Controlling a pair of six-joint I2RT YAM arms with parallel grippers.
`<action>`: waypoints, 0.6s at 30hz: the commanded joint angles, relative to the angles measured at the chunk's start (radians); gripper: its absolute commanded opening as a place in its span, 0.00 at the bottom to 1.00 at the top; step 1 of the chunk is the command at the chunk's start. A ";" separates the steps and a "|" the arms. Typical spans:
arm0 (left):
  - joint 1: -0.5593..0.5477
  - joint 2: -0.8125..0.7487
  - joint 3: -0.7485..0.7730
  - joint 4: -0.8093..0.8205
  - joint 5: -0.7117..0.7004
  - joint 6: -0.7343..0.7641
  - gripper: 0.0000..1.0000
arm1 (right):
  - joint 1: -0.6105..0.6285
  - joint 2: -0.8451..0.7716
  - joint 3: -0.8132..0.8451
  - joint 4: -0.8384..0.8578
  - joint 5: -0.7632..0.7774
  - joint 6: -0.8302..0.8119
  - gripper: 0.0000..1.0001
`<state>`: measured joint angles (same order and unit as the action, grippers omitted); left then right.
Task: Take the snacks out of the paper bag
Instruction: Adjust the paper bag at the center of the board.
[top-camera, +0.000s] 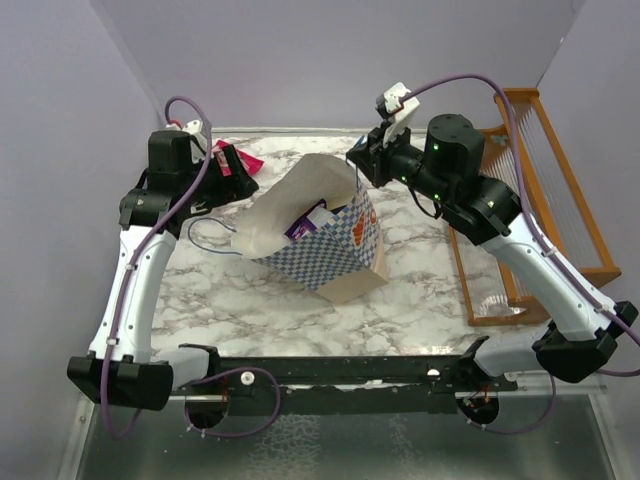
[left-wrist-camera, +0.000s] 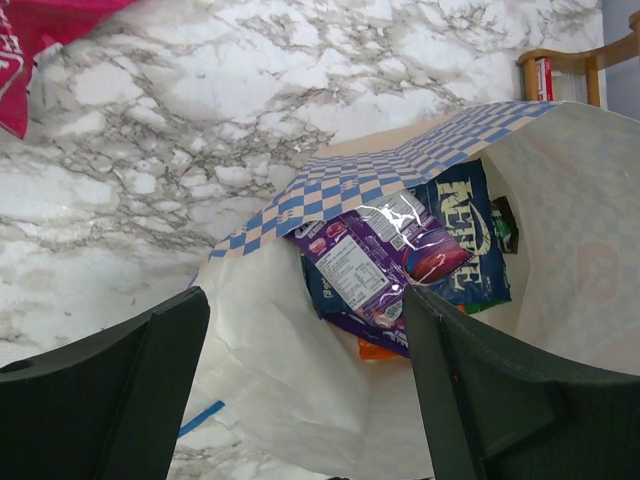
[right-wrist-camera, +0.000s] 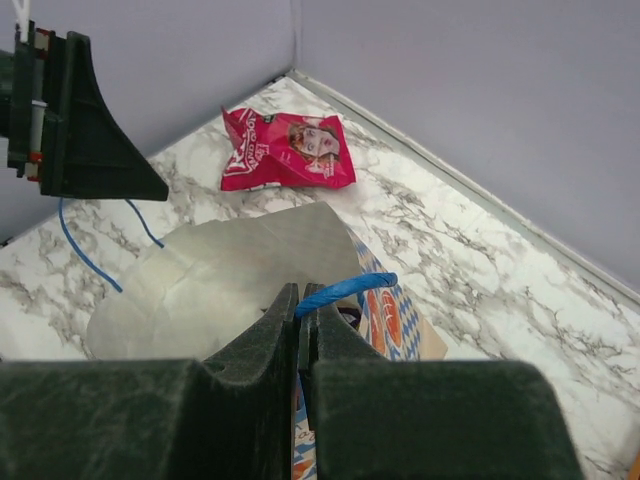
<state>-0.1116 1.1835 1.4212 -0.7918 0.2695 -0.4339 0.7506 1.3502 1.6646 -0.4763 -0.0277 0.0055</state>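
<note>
On the marble table (top-camera: 420, 300), a pink-red bag (right-wrist-camera: 290, 150) lies back left, beside the left gripper (left-wrist-camera: 305, 300), whose jaws stand wide apart. Mid-table the paper bag (top-camera: 335, 245) leans, with a purple packet (left-wrist-camera: 375, 255) and a dark blue chips bag (left-wrist-camera: 470, 240) inside. The right gripper (right-wrist-camera: 303, 320) pinches its blue cord handle (right-wrist-camera: 350, 288).

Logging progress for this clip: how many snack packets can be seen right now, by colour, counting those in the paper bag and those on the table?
Pink-red packet: 1, on the table
Purple packet: 1, in the paper bag
Dark blue packet: 1, in the bag
Orange packet: 1, in the bag, only a corner showing
Dark green packet: 1, in the bag
Total: 5 seen; more may lie hidden.
</note>
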 joint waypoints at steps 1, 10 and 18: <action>0.007 0.047 0.085 -0.091 -0.047 -0.080 0.81 | -0.007 -0.038 0.026 0.044 -0.021 0.013 0.02; 0.012 0.177 0.302 -0.460 -0.492 -0.154 0.85 | -0.007 -0.044 0.044 -0.055 -0.120 0.113 0.02; 0.018 0.085 0.134 -0.419 -0.546 -0.221 0.88 | -0.007 -0.149 -0.031 -0.114 -0.098 0.188 0.02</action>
<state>-0.1013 1.3403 1.6054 -1.2129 -0.2668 -0.6033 0.7448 1.3045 1.6547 -0.5888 -0.1028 0.1280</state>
